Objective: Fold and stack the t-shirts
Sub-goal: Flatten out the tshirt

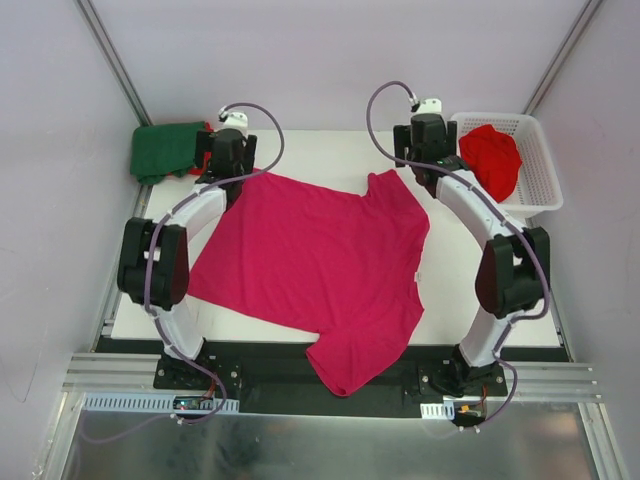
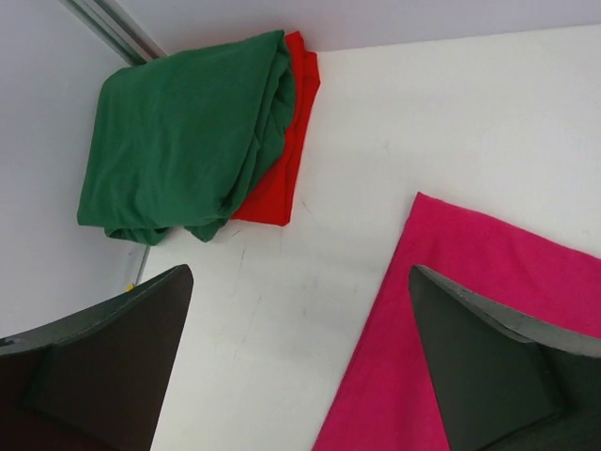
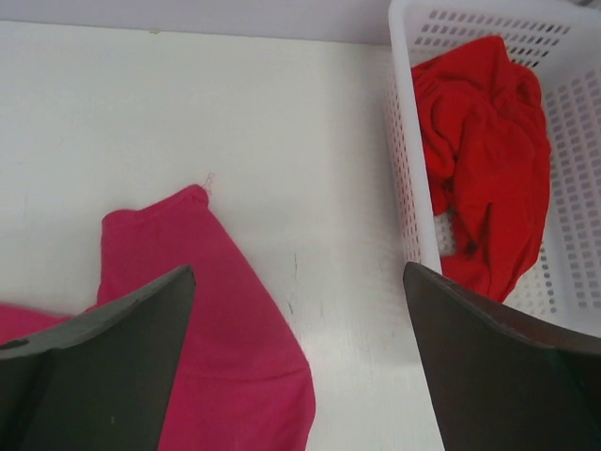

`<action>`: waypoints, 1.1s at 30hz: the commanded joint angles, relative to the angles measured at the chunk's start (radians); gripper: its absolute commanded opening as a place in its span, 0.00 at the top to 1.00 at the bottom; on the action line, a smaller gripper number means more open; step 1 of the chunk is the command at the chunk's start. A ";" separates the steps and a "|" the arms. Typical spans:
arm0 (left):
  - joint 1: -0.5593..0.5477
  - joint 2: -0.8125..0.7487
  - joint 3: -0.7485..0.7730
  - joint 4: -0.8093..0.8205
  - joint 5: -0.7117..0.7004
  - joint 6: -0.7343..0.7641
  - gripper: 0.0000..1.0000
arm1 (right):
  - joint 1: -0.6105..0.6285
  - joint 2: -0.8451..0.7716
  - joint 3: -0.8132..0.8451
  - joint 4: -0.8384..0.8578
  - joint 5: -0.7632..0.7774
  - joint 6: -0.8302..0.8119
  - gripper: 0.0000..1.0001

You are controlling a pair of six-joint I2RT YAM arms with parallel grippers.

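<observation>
A magenta-pink t-shirt [image 1: 310, 265] lies spread flat across the table, one sleeve hanging over the front edge. My left gripper [image 2: 300, 272] is open above bare table beside the shirt's far left corner [image 2: 488, 282]. My right gripper [image 3: 299, 271] is also open, above the table next to the shirt's far right sleeve [image 3: 216, 310]. Neither holds anything. A folded dark green t-shirt [image 2: 178, 141] rests on a folded red one [image 2: 282, 160] at the far left corner. Another red t-shirt [image 3: 488, 150] lies crumpled in the basket.
The white lattice basket [image 1: 543, 175] stands at the far right corner, its wall [image 3: 406, 169] close to my right gripper. Grey walls enclose the table on three sides. The arm bases sit on a rail along the near edge.
</observation>
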 commanded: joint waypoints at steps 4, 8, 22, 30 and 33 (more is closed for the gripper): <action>-0.001 -0.316 -0.154 -0.157 0.252 -0.279 0.01 | 0.027 -0.249 -0.194 -0.155 -0.183 0.240 0.10; -0.022 -0.415 -0.260 -0.198 0.366 -0.388 0.01 | 0.054 -0.289 -0.266 -0.206 -0.272 0.295 0.29; -0.079 -0.496 -0.417 -0.197 0.367 -0.425 0.01 | 0.106 -0.273 -0.360 -0.255 -0.391 0.306 0.11; -0.082 -0.387 -0.383 -0.194 0.409 -0.439 0.02 | 0.106 -0.148 -0.355 -0.243 -0.504 0.338 0.80; -0.082 -0.354 -0.372 -0.192 0.409 -0.439 0.02 | 0.104 -0.110 -0.349 -0.237 -0.512 0.341 0.90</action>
